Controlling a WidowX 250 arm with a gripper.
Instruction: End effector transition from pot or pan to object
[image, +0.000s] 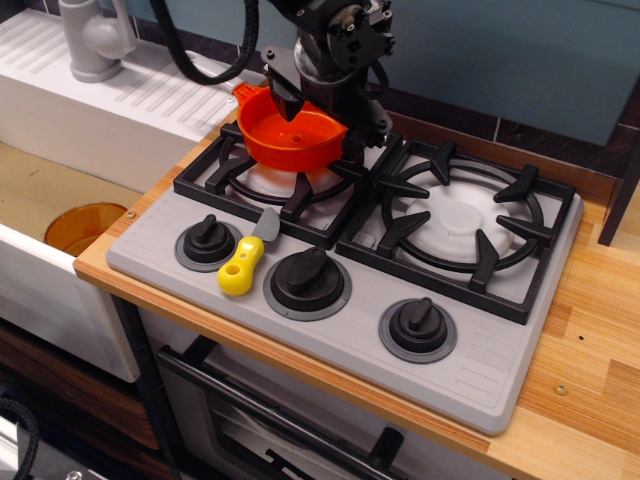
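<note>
The orange saucepan (290, 142) sits on the back left burner grate (225, 180); its handle sticks out toward the sink. My black gripper (320, 120) hangs right over the pan. One pointed finger (284, 97) is above the pan's inside and the other is by its far right rim, so the jaws stand apart and hold nothing. The utensil with the yellow handle (240, 268) and short grey blade (266, 225) lies on the grey stove panel between the two left knobs, in front of the pan and well below the gripper.
Black knobs (307, 282) stand along the grey stove front (480, 370). The right burner (462, 222) has a black grate. A white sink with a tap (95, 40) is at left, with an orange tub (85, 225) in it. Wooden counter (600, 340) lies at right.
</note>
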